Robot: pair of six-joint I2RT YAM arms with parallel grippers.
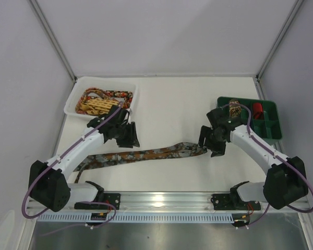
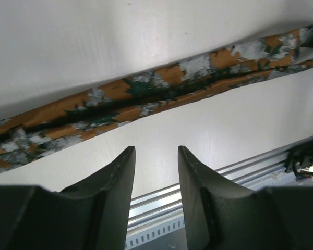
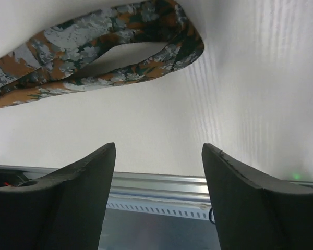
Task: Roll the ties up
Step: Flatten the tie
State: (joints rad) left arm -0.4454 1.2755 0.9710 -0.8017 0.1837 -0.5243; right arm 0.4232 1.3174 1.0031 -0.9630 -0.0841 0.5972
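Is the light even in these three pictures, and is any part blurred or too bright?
Top external view: even, soft light, the mottled tie fairly sharp. Left wrist view: the table nearly washed out, the left gripper dark against it. Right wrist view: faint vertical stripes on the table, the right gripper dark.
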